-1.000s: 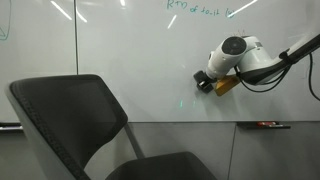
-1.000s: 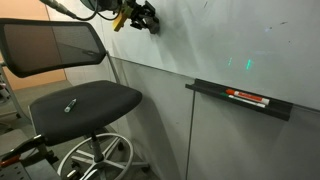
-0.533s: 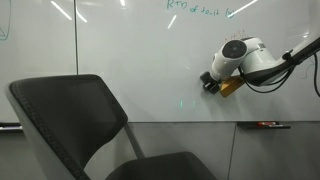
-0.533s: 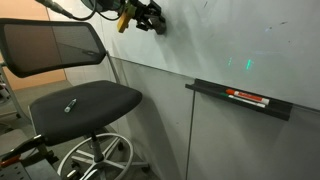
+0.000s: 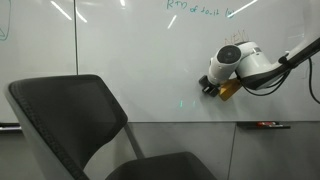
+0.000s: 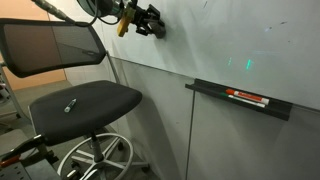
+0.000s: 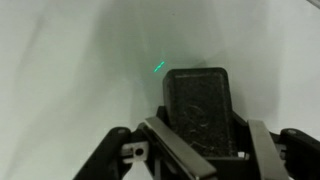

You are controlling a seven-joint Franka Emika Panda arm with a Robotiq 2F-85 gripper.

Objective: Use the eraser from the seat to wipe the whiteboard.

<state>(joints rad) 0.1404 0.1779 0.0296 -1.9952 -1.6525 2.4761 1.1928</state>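
Note:
My gripper [image 5: 211, 86] is shut on the eraser [image 7: 200, 105], a flat dark block, and holds it against the whiteboard [image 5: 130, 50]. In an exterior view the gripper [image 6: 151, 21] sits high on the whiteboard [image 6: 220, 40], above the chair. The wrist view shows the gripper [image 7: 222, 150] with a finger on each side of the eraser, and glossy whiteboard [image 7: 70, 60] with a small green mark [image 7: 159, 67] ahead. The seat [image 6: 85, 100] is below, with a small object [image 6: 70, 104] on it. It also shows in the other exterior view [image 5: 165, 168].
The chair's curved backrest [image 5: 70, 115] stands in front of the board. A narrow marker ledge [image 6: 240, 98] holds a red marker [image 6: 246, 96]. Green writing [image 5: 195, 8] runs along the board's top. The chair's wheeled base [image 6: 95, 160] is on the floor.
The gripper with the eraser slid a little sideways along the board, then slightly down. The chair and markers have not moved.

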